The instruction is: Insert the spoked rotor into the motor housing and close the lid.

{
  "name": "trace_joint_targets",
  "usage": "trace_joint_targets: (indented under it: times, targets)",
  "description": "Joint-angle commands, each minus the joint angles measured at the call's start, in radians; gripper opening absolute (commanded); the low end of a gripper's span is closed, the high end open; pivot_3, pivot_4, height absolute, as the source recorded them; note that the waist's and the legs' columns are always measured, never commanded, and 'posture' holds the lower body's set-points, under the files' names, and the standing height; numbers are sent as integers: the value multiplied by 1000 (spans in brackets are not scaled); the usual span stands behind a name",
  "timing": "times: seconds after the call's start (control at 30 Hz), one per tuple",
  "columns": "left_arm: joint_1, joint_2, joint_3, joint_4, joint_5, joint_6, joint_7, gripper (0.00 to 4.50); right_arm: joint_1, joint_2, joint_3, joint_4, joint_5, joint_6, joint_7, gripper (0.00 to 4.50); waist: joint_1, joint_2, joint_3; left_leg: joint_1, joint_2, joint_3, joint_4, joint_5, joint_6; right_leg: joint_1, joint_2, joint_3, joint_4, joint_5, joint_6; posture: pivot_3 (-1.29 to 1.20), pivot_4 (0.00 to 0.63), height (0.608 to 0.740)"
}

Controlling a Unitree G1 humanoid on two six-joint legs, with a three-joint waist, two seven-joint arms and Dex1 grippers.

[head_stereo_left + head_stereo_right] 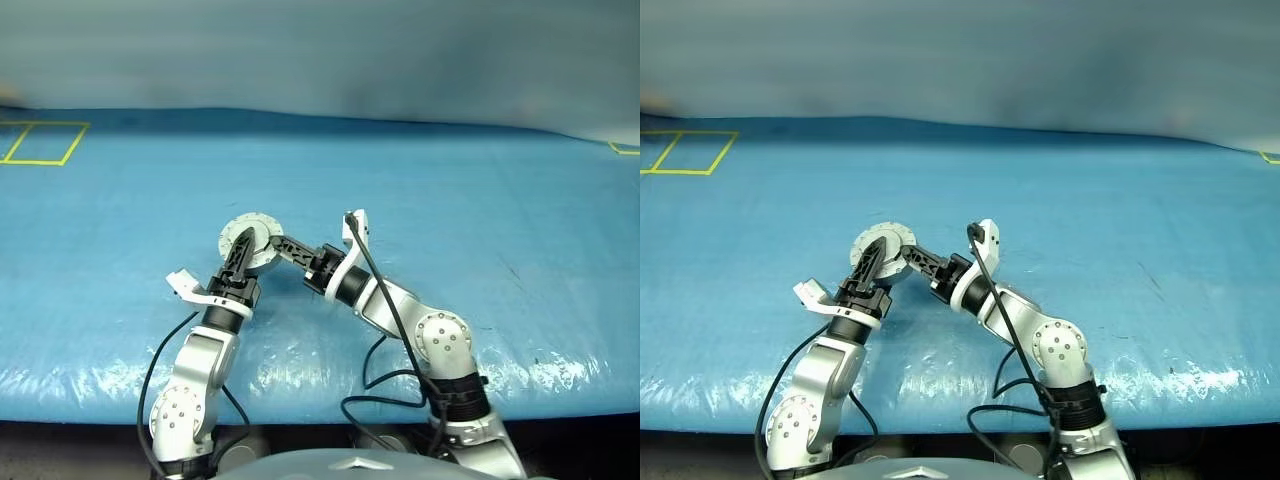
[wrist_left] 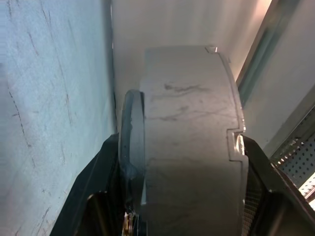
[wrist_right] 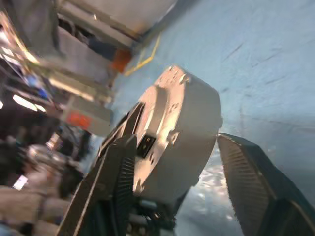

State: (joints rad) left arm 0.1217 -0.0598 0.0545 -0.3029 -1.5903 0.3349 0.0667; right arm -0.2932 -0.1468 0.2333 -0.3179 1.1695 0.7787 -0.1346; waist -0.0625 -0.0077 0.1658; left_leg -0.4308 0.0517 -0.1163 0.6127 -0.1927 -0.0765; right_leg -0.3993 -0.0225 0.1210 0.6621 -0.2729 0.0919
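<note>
Both claws meet above the blue worktop (image 1: 480,190): my left claw (image 1: 240,252) pinches the motor housing (image 1: 254,240); right claw (image 3: 187,162) spread. I judge the lid seated, task nearly done.

A table (image 1: 480,180) covered with a wrinkled blue sheet (image 1: 150,200) spanned the view. Yellow tape outlines (image 1: 45,142) lay flat near its far left corner; another yellow mark (image 1: 625,148) lay at its far right edge.
</note>
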Motion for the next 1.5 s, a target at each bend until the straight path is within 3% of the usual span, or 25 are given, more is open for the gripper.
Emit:
trace_joint_targets:
  times: [0.03, 0.1, 0.33, 0.47, 0.7, 0.93, 1.2, 1.4, 1.5]
  targets:
    - [-111, 8, 42, 51, 28, 18, 2, 2344, -9, -108, 123, -88, -305, -48, 64, 3830, 3, 0, 0, 0, 0, 0, 0, 0, 0, 0, 0, 0, 0, 0, 0, 0, 150, 740]
    - [-206, 47, 76, 136, 67, 34, -1, 2344, 10, -178, 173, -120, -455, -94, 93, 4491, 9, -1, 0, 0, -1, 0, 1, 0, 0, 0, 0, 0, -1, 0, 1, 0, 150, 740]
    - [-506, 106, 144, 428, 191, 100, -80, 2344, 116, -284, 222, -175, -788, -208, 137, 4500, 21, -2, 1, -1, -2, 0, 0, 1, -1, 0, -1, 0, -2, 4, 8, 0, 150, 740]
    - [-637, 117, 149, 585, 307, 120, -178, 2344, 177, -290, 228, -204, -905, -233, 147, 4500, 24, -3, 1, -1, -4, -1, 0, 1, -1, 1, -2, 0, -3, 4, 8, 0, 150, 740]
    - [-908, 112, 218, 967, 472, 88, -275, 2344, 297, -230, 217, -265, -1002, -226, 143, 4500, 22, -5, 3, -2, -4, -2, 0, 1, -1, 0, -2, 0, -3, 3, 8, 0, 150, 740]
    - [-1121, 131, 268, 1319, 675, -4, -347, 2344, 325, -174, 206, -278, -1058, -213, 165, 4500, 19, -6, 4, -2, -4, -2, -1, 1, -1, 0, -2, 0, -3, 3, 8, 0, 150, 740]
    - [-1165, 158, 295, 1505, 863, -24, -287, 2344, 339, -130, 200, -285, -1098, -202, 194, 4500, 13, -6, 4, -2, -4, -2, -2, 1, -1, 1, -3, -1, -2, 3, 8, 0, 150, 740]
    - [-1054, 205, 285, 1431, 942, 114, -341, 4368, 358, -81, 200, -285, -1108, -201, 200, 4500, -7, -6, 3, 3, -4, -2, -1, 1, -2, 3, -3, -1, 1, 3, 9, 0, 150, 740]
    - [-931, 240, 268, 1275, 949, 258, -363, 4465, 369, -61, 201, -283, -1108, -201, 209, 4500, -19, -5, 2, 10, -4, -2, -2, 1, -2, 8, -3, 0, 1, 2, 9, 0, 150, 740]
